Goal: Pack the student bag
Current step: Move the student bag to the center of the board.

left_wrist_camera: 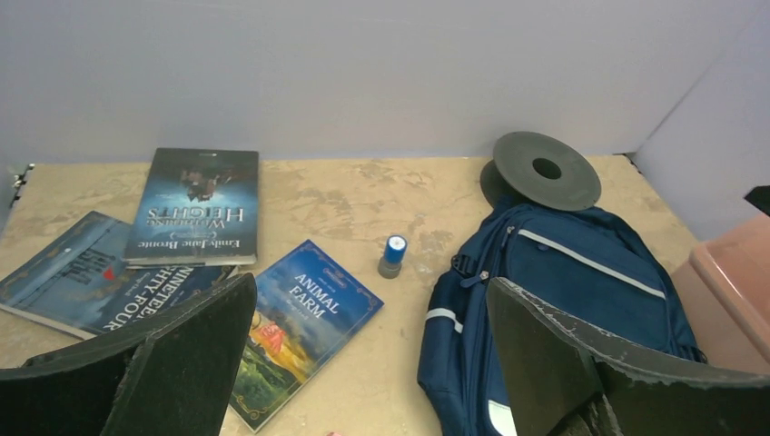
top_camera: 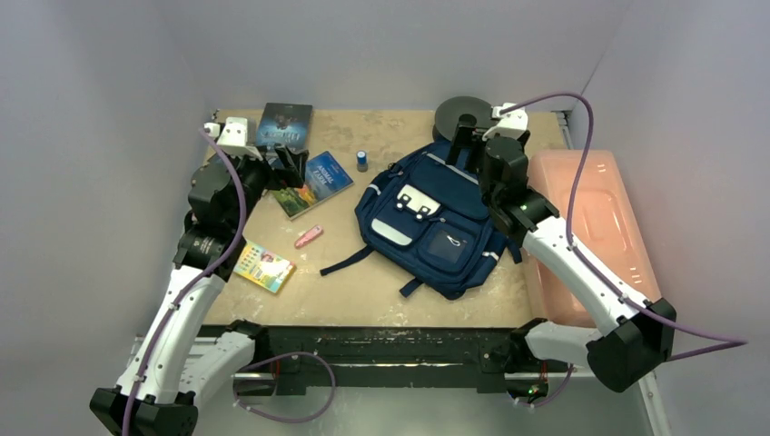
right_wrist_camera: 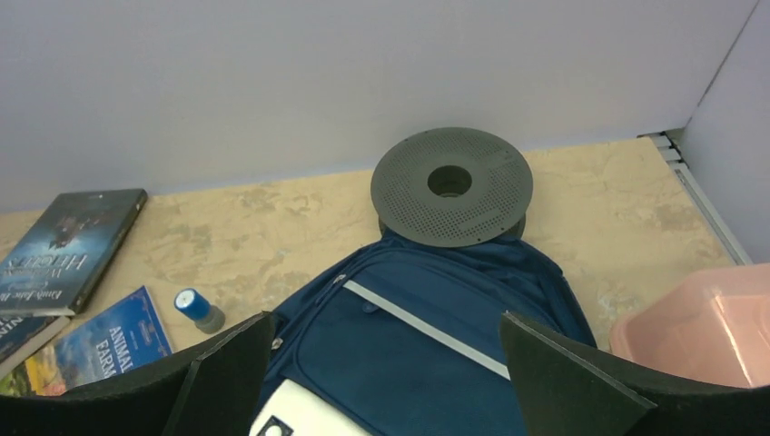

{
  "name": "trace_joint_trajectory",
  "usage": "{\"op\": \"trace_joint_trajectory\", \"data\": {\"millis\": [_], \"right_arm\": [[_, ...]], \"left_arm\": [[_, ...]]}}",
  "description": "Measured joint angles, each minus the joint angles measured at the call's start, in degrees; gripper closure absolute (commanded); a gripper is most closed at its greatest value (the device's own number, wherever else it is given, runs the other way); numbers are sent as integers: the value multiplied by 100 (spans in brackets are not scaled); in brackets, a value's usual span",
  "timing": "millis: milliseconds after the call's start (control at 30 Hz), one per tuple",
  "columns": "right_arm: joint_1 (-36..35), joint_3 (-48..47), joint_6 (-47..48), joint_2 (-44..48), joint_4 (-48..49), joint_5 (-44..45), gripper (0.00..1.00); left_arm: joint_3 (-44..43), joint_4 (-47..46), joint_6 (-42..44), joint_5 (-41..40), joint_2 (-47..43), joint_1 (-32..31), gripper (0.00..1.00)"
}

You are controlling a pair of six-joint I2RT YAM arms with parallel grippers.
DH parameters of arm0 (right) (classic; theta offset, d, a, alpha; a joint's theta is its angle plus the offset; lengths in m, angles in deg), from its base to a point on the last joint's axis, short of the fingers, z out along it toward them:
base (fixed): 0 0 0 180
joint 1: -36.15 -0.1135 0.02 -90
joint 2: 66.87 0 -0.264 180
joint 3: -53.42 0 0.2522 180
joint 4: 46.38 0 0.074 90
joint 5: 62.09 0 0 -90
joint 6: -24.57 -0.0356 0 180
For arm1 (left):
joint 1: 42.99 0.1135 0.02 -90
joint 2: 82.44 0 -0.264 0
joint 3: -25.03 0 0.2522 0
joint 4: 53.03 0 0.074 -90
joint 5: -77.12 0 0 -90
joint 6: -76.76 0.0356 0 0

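Observation:
The student bag point(top_camera: 427, 218), a navy backpack with white trim, lies flat on the table right of centre, front pockets up and zips closed. It also shows in the left wrist view point(left_wrist_camera: 581, 291) and the right wrist view point(right_wrist_camera: 427, 336). My right gripper point(top_camera: 465, 145) hovers open over the bag's top end, nothing between its fingers point(right_wrist_camera: 386, 318). My left gripper point(top_camera: 289, 166) is open above the books at the left, empty point(left_wrist_camera: 370, 286). An "Animal Farm" book point(top_camera: 313, 183) lies below it.
A "Wuthering Heights" book point(top_camera: 284, 124) and another dark book point(left_wrist_camera: 73, 282) lie at the back left. A blue-capped stamp point(top_camera: 361, 161), a small pink item point(top_camera: 309, 236) and a colourful card pack point(top_camera: 264, 267) lie loose. A grey disc point(top_camera: 461, 113) touches the bag's top. A pink box point(top_camera: 590, 227) stands at the right.

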Motion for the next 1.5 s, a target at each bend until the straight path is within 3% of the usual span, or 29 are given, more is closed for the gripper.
{"op": "trace_joint_trajectory", "data": {"millis": [133, 567, 1067, 1267, 1400, 1500], "right_arm": [[0, -48, -87, -151, -195, -203, 1], [-162, 127, -533, -1189, -1163, -2111, 1], [-162, 1456, -678, -1187, -1443, -2529, 1], [-378, 1991, -726, -1067, -981, -2695, 1], [-1069, 2131, -732, -861, -859, -2767, 1], [-1521, 2205, -761, -673, -813, -3001, 1]], "left_arm": [[-7, 7, -2, 208, 50, -55, 2], [-192, 385, 179, 190, 262, -855, 2], [-481, 905, 210, -160, 730, -1360, 2], [-636, 1086, -256, -105, 1158, -1591, 3], [-542, 1176, -922, 240, 1320, -1620, 3], [7, 1075, -1593, 509, 1172, -1624, 6]]}}
